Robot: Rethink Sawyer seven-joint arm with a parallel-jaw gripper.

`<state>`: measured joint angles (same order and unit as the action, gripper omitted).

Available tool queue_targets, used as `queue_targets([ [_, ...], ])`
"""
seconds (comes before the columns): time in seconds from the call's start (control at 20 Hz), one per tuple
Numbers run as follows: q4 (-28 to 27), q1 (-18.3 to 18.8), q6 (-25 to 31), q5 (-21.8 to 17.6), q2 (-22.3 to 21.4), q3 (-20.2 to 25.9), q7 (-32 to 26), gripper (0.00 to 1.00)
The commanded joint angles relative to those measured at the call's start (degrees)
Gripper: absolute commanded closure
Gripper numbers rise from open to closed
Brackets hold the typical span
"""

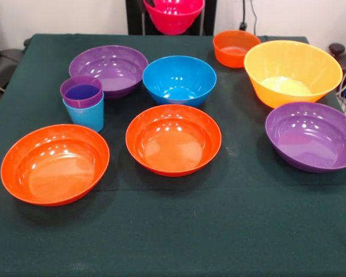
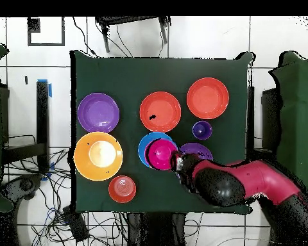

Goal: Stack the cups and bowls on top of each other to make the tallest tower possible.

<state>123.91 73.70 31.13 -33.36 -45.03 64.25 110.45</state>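
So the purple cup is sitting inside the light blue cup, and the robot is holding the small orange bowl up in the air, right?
Not quite. The front view shows the bowl held up is the pink bowl; the small orange bowl sits on the table. The purple cup is indeed inside the light blue cup.

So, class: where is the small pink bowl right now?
Front view: the pink bowl is raised at the top centre, above the table's far edge, behind the blue bowl. Overhead view: it hangs partly over the blue bowl at the arm's end.
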Motion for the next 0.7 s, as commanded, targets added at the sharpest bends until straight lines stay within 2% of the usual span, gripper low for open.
queue_targets([
  [0.05,-18.10,-5.23,11.94,-3.67,10.81,0.54,-25.46,1.00],
  [0.2,-22.71,-6.90,14.02,-3.50,13.09,-0.17,-27.73,1.00],
  [0.4,-25.84,-7.66,16.84,-2.71,14.91,-0.12,-31.36,1.00],
  [0.7,-30.39,-8.18,22.36,-1.32,15.63,-0.06,-36.67,1.00],
])
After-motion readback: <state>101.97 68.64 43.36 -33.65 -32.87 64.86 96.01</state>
